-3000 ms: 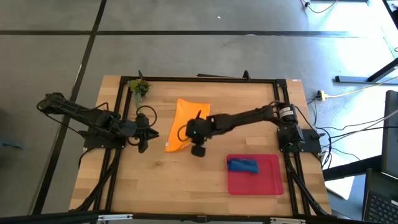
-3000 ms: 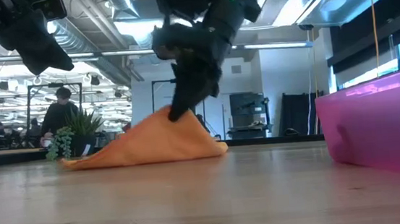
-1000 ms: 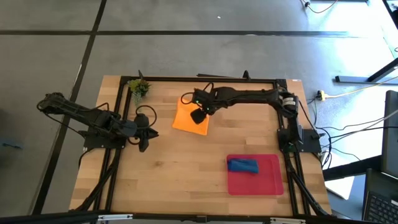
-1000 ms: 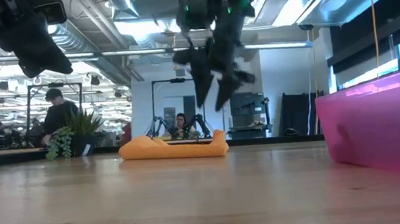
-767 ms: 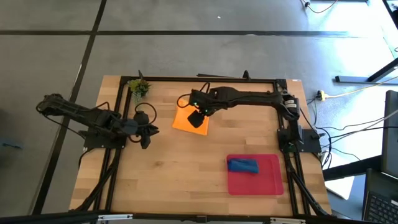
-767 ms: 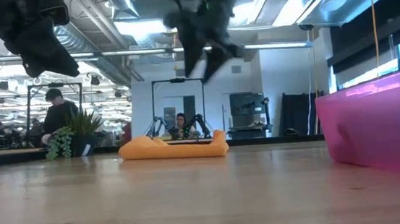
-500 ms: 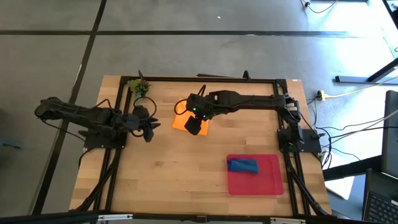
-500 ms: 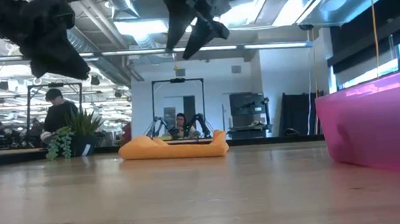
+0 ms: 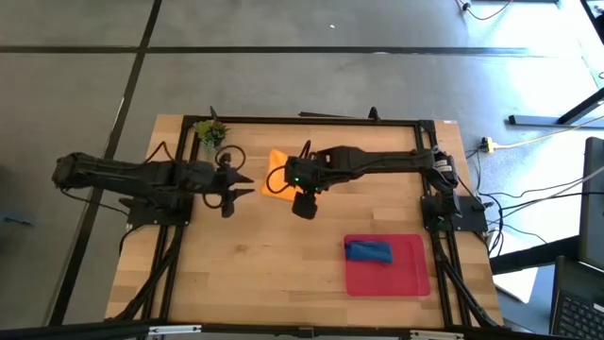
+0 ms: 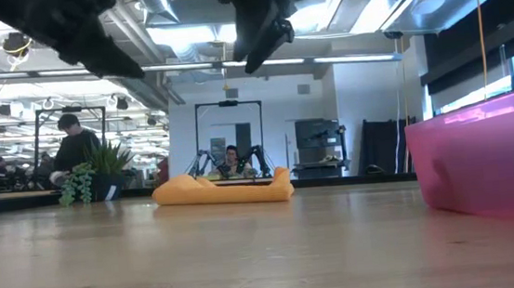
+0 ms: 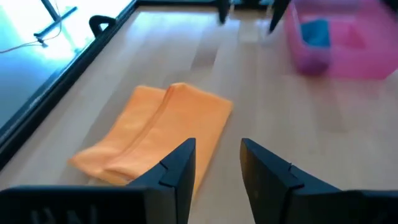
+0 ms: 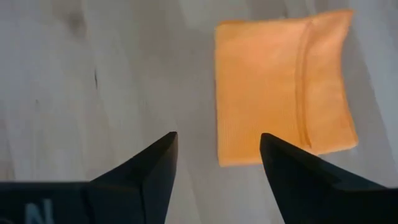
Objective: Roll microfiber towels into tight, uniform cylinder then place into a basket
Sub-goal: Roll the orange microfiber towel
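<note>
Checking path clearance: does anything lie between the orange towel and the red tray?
Nothing visible does. Bare tabletop separates the orange towel from the red tray; only the right claw hangs above that stretch, open and empty.

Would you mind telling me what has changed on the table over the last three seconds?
The right gripper let go of the bright orange microfiber towel, now lying folded flat, and lifted clear, open. The left gripper moved in toward the towel, open. The blue towel stayed in the red rectangular tray.
</note>
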Robot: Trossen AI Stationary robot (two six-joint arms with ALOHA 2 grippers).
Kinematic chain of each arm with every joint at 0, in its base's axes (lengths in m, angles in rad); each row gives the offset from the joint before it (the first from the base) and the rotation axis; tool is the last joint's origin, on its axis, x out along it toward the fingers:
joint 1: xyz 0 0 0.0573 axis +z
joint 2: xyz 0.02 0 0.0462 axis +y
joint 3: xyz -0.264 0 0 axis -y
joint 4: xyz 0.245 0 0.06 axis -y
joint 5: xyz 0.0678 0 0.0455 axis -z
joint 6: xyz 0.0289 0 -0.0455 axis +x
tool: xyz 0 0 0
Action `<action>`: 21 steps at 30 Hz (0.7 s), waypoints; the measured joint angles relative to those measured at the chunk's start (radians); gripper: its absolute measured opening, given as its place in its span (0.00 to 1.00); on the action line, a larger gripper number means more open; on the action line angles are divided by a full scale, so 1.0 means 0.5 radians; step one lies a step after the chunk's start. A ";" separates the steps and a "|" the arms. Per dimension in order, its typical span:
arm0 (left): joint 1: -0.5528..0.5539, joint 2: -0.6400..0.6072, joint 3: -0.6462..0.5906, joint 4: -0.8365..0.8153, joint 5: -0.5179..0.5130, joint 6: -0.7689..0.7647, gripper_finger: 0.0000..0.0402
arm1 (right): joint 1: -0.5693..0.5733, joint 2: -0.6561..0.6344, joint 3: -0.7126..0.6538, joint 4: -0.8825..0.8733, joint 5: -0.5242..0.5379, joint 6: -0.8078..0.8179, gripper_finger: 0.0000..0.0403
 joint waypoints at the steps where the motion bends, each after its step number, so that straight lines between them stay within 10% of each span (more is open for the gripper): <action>1: 0.033 0.036 0.000 0.004 0.023 0.040 0.30 | 0.008 0.000 -0.006 -0.025 -0.002 -0.025 0.57; 21: 0.296 0.867 -0.002 0.144 0.195 0.299 0.30 | -0.070 -0.002 -1.041 1.123 -0.002 -0.384 0.57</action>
